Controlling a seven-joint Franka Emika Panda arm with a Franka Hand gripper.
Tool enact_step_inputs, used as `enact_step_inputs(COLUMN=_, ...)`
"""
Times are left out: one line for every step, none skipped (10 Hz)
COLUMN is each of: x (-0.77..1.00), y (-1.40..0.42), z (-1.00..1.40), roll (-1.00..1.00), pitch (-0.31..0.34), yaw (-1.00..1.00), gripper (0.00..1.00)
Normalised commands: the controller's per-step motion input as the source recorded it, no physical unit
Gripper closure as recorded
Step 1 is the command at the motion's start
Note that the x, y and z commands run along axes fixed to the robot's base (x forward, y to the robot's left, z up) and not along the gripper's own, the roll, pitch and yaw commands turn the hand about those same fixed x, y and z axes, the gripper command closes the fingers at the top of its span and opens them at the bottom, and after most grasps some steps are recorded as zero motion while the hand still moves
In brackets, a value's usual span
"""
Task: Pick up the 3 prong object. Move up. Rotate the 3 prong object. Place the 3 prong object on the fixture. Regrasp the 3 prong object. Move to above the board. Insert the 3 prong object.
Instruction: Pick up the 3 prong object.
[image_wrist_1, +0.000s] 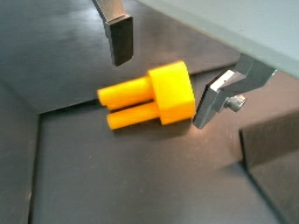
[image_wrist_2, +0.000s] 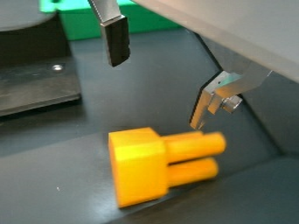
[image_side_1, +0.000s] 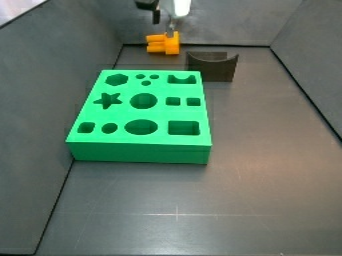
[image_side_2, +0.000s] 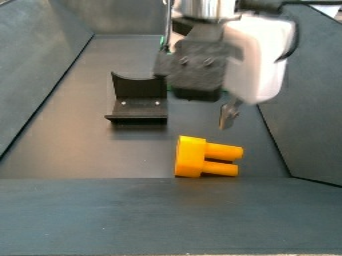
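Orange 3 prong object (image_wrist_2: 158, 163) lies flat on the dark floor right under the wrist cameras, untouched. Gripper (image_wrist_2: 160, 82) hangs just above it, fingers spread wide with nothing between them; one pad (image_wrist_1: 121, 39) on either side of the piece. Step looks like the first one, pick-up, not yet grasped. Next move probably: drop straight down so the pads straddle the blocky body, then close.

In a side view the 3 prong object (image_side_2: 206, 157) has its long axis running 9-to-3, body at 9, prongs pointing to 3 o'clock. Fixture (image_side_2: 138, 98) sits at about 10 o'clock from it, apart. Board (image_side_1: 142, 113) lies well clear, nearer the other side camera, with the piece (image_side_1: 163, 42) beyond its far edge.
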Motion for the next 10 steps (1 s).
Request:
enact_step_inputs(x=0.07, y=0.07, z=-0.37, roll=-0.03, pitch=0.000, yaw=-0.95, gripper=0.00)
enact_step_inputs(x=0.09, y=0.10, z=-0.31, roll=0.00, pitch=0.013, yaw=-0.94, gripper=0.00)
enact_step_inputs(x=0.14, y=0.27, z=-0.15, roll=0.00, pitch=0.170, yaw=-0.75, gripper=0.00)
enact_step_inputs(x=0.14, y=0.33, z=0.00, roll=0.00, pitch=0.233, yaw=-0.66, gripper=0.00)
enact_step_inputs(x=0.15, y=0.29, z=0.00, roll=0.00, pitch=0.203, yaw=-0.69, gripper=0.00)
enact_step_inputs(x=0.18, y=0.14, z=0.00, roll=-0.10, pitch=0.106, yaw=-0.74, gripper=0.00)
enact_step_inputs(x=0.32, y=0.00, z=0.00, roll=-0.20, pitch=0.014, yaw=-0.82, gripper=0.00)
enact_step_inputs(x=0.34, y=0.00, z=0.00, roll=-0.20, pitch=0.004, yaw=-0.82, gripper=0.00)
enact_step_inputs(x=0.41, y=0.11, z=-0.13, roll=-0.15, pitch=0.000, yaw=-0.76, gripper=0.00)
enact_step_inputs(x=0.21, y=0.47, z=-0.25, roll=-0.07, pitch=0.034, yaw=-0.48, gripper=0.00)
